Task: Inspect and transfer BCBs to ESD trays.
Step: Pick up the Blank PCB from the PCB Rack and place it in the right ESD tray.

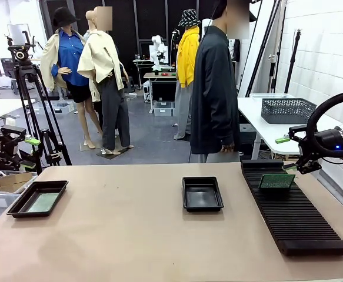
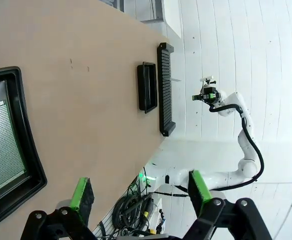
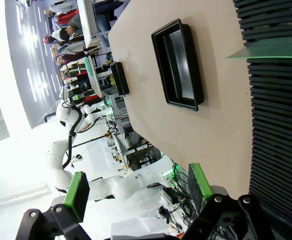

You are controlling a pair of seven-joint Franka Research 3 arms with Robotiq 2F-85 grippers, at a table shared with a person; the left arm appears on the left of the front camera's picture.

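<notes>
Bare surface (image 1: 130,241) lies open between right slotted rack (image 1: 295,217), middle ESD tray (image 1: 203,209) and left-edge ESD tray (image 1: 27,215), which holds a flat BCB (image 1: 43,202). An upright BCB (image 1: 276,181) stands in the rack's far slots. Right end effector (image 1: 286,154) and left end effector (image 1: 31,154), both released, hover at opposite edges.

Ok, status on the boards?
Both jaws open, empty. One board upright in rack, another board flat in left tray; middle tray empty. Nothing blocking.

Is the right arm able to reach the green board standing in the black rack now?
Probably yes: the right claw is open and hangs close beside the board at the far end of the rack, with nothing between them.
</notes>
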